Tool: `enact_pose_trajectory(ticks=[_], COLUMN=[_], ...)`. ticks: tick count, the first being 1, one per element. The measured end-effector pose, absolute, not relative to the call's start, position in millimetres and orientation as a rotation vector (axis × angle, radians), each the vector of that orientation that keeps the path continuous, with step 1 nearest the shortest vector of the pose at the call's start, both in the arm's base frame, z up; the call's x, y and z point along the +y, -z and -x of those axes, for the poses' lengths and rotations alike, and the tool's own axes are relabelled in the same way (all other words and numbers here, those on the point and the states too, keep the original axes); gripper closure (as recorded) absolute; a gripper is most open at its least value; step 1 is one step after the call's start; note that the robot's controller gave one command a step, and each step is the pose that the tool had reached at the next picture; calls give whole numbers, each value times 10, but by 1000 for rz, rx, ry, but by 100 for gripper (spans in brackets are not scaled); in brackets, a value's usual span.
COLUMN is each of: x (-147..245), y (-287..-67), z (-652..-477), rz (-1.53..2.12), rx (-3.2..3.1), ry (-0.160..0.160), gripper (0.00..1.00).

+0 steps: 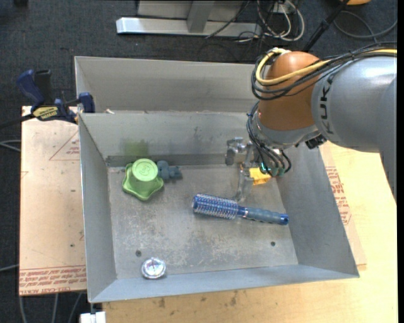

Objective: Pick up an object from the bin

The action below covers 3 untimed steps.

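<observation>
Pincer point(242, 191) over blue hairbrush point(235, 209) (centre-right)

The floor point(38, 31) around my work spot is dark grey carpet, and it takes up the top and the left of the frame. At top centre a pale metal bar point(158, 25) lies flat on it, meeting a grey stand base point(214, 11) that runs off the upper edge. Just right of that, black and white cables point(281, 22) lie tangled on the carpet. The light is even, with soft shadows.
</observation>
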<state>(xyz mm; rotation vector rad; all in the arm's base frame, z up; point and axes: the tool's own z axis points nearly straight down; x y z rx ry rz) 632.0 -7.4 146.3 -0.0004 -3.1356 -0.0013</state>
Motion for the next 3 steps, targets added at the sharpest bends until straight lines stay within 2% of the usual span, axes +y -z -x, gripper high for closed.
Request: enact_pose_trajectory(ticks=[1, 2, 3], x=[-476, -449, -545], y=[-814, -852, -2087], z=[-5602, -5646, -5904], rz=[-13, -20, -56], rx=[-3130, -3141, -3152], ry=[0, 1, -2], gripper=[0, 100, 100])
